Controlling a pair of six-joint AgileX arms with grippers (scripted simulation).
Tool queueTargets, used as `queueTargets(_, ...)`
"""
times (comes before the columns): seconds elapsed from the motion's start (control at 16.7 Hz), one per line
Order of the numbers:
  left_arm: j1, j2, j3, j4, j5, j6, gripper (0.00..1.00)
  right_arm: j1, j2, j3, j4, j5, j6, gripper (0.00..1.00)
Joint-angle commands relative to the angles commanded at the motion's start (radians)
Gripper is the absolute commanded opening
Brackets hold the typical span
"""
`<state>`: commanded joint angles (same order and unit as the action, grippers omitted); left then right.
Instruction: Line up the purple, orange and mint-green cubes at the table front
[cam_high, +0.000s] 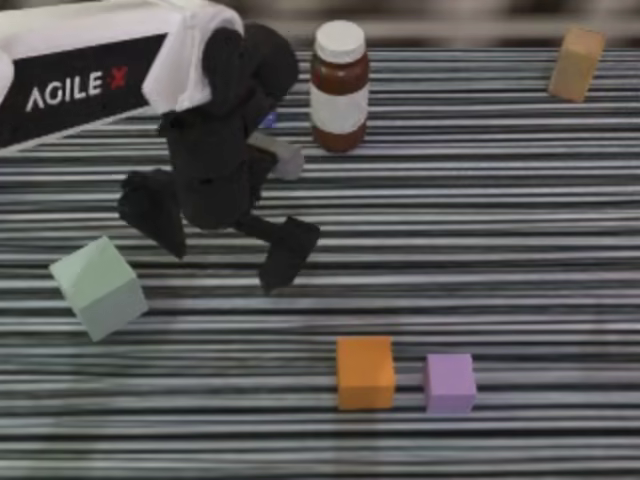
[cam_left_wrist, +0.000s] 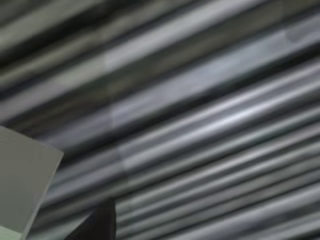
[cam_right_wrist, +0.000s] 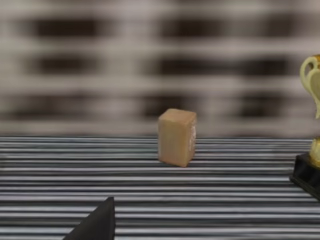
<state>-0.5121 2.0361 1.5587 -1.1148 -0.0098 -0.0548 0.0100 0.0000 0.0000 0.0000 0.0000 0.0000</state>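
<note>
The left pincer (cam_high: 222, 238) hangs released over the striped bench (cam_high: 520, 220), just right of the mint cube (cam_high: 99, 287), which sits tilted at the left, touching nothing. The orange cube (cam_high: 365, 372) and purple cube (cam_high: 450, 383) stand side by side near the front, slightly apart. Whether the right pincer (cam_right_wrist: 95, 222) is clenched, I cannot tell.

Even, soft light — faint shadows, no glare — wrist views blurred.
</note>
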Motion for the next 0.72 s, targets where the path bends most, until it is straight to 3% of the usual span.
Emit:
queueTargets(0.36,0.239,-0.056,-0.096,0.023,0.005,0.573,1.00,0.000,0.000,0.000,0.000,0.000,0.000,1.00)
queueTargets(0.54,0.326,-0.091,-0.130,0.043,0.008,0.743,1.00,0.000,0.000,0.000,0.000,0.000,0.000,1.00)
queueTargets(0.72,0.368,-0.111,-0.145,0.055,0.011,0.818,1.00,0.000,0.000,0.000,0.000,0.000,0.000,1.00)
